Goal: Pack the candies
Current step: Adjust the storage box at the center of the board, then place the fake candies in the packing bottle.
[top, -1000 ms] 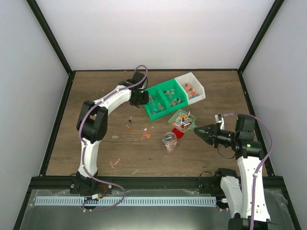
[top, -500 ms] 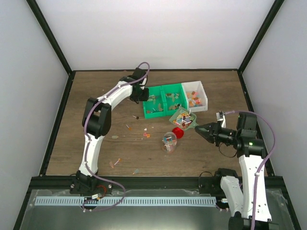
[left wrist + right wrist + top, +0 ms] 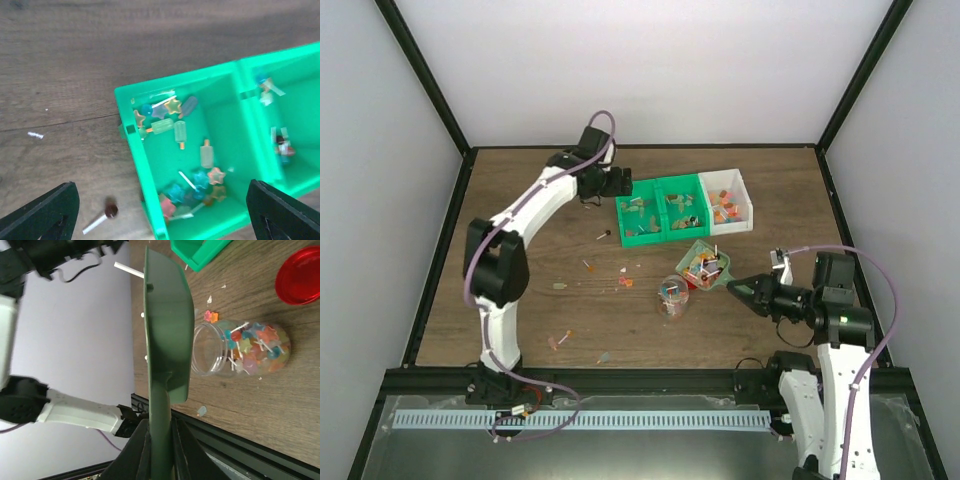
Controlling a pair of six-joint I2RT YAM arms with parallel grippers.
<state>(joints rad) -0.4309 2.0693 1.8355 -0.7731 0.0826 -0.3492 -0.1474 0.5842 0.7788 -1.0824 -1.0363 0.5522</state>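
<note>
Candies lie in the green tray (image 3: 622, 222) and its white end bin (image 3: 730, 205), loose on the table (image 3: 625, 283), and in the clear jar (image 3: 672, 297). My left gripper (image 3: 610, 185) hovers just off the tray's left end, fingers (image 3: 45, 215) wide apart with nothing between them; below it are star and bar candies (image 3: 200, 182) in the end compartment (image 3: 137, 160). My right gripper (image 3: 745, 288) is shut on the handle of the green scoop (image 3: 705, 262), which carries candies above and right of the jar. In the right wrist view the scoop (image 3: 167, 330) is edge-on beside the jar (image 3: 240, 347).
The red lid (image 3: 300, 275) lies on the table by the jar, mostly under the scoop in the top view. A brown lollipop (image 3: 102, 215) lies outside the tray. More stray sweets sit near the front left (image 3: 560, 340). Black frame rails edge the table.
The left gripper swung the tray round to square, then let go of its end, opened and rose. The right gripper with the scoop shifted slightly nearer.
</note>
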